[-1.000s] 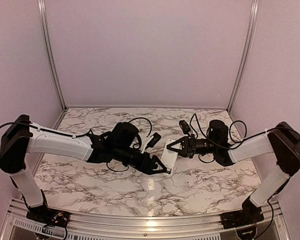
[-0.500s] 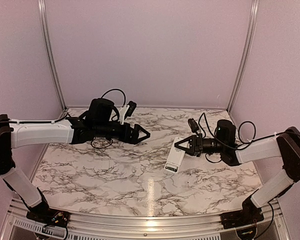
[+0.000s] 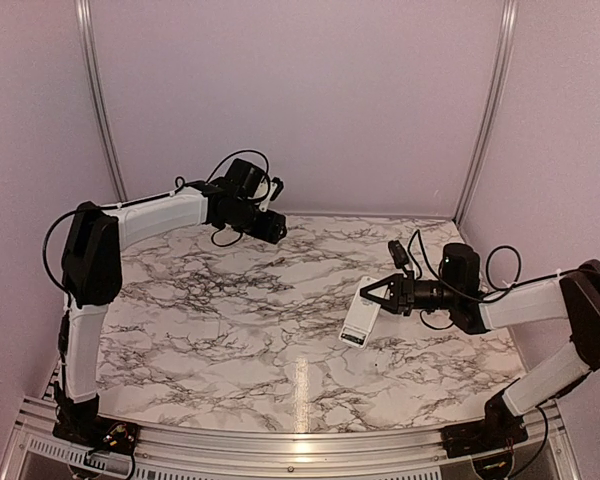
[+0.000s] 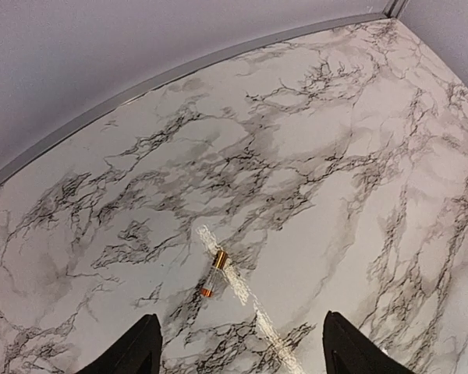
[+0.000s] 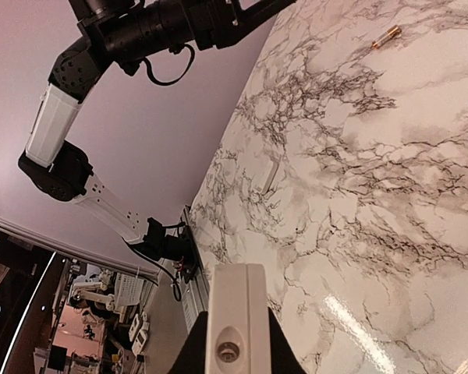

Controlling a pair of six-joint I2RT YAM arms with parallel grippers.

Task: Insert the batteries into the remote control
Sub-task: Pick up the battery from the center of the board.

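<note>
One battery (image 4: 213, 273), a small cylinder with copper-coloured ends, lies on the marble ahead of my left gripper (image 4: 242, 354). That gripper is open, its black fingertips (image 4: 132, 352) wide apart and empty. In the top view the left gripper (image 3: 273, 228) hovers high over the table's back. The right wrist view shows the same battery (image 5: 386, 37) far off. My right gripper (image 3: 377, 297) is shut on one end of the white remote control (image 3: 357, 318), holding it above the table's right half. In the right wrist view the remote control (image 5: 235, 304) stands edge-on in the right gripper (image 5: 235, 348).
A bright strip of glare (image 5: 267, 178) lies on the marble table (image 3: 230, 330) between the remote and the front rail. Lilac walls and metal posts (image 3: 98, 100) close the back and sides. The left arm (image 5: 148, 27) spans the top of the right wrist view.
My left arm has moved away from the remote and swung up to the back of the table. The right gripper has carried the remote slightly right.
</note>
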